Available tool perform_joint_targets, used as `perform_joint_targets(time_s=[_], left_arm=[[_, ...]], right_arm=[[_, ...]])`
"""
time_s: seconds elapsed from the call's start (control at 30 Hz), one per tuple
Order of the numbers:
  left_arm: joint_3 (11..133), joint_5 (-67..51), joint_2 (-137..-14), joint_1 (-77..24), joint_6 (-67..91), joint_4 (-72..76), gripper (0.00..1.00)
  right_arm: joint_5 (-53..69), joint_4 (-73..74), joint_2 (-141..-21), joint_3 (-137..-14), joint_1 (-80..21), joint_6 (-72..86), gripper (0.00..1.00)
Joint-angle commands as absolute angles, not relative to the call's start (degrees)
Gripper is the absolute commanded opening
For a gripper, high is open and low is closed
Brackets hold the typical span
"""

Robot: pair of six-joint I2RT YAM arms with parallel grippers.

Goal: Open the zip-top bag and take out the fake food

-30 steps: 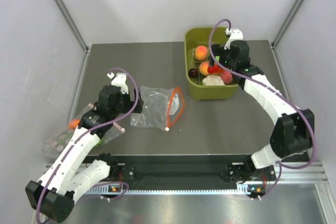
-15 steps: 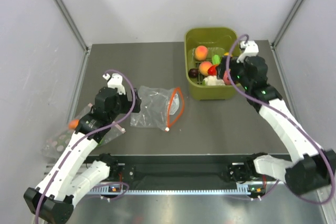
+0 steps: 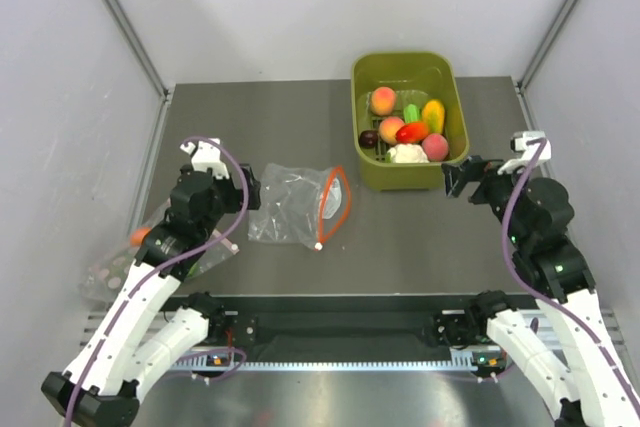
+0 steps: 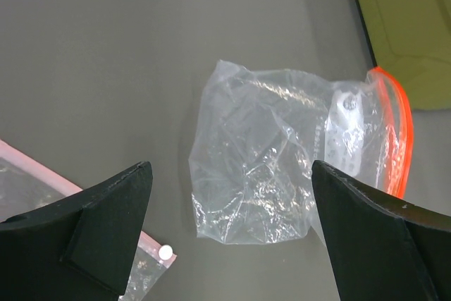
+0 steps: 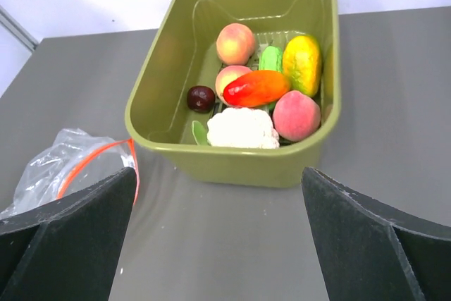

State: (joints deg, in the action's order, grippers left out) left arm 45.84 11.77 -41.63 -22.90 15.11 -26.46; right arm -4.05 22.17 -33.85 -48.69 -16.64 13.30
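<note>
While zip-top bag [image 3: 292,205] lies flat | orange strip [image 4: 403,132] near bin [image 3: 400,179] (apart)

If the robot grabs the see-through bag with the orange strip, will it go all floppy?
Probably floppy: the bag lies crumpled and wrinkly, so it would likely droop. It looks thin and empty, so probably very light; a push might just scrunch or slide it. Its shiny plastic may slip.

Lab test cell: white panels [image 3: 330,7], aluminium rails [image 3: 121,17].
</note>
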Motion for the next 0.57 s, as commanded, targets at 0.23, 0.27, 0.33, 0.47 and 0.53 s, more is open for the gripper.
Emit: perform_joint_targets(time_s=[0.23,0.27,0.33,0.47,0.53], left_arm=[[50.97,18.19,-40.61,-22.68,16.17,-24.52,0.99],[51.24,17.93,-40.69,-22.68,15.91,-24.43,0.99],[51.94,17.93,-41.13,-22.68,15.91,-24.61,0.99],[52.82,17.93,-41.92,-22.68,15.64,-24.96,0.99],[53.0,18.19,-42.27,-22.68,15.56,-24.96,0.99]], right_arm=[[-7.38,29.88,-30.15,-51.33,-16.44,12.57,1.0],[-7.47,29.88,-30.06,-51.24,-16.61,12.57,1.0],[-7.82,29.88,-30.15,-51.33,-16.52,12.39,1.0],[-8.09,30.06,-30.32,-51.59,-16.52,12.13,1.0],[-8.52,30.06,-30.59,-51.85,-16.61,11.87,1.0]])
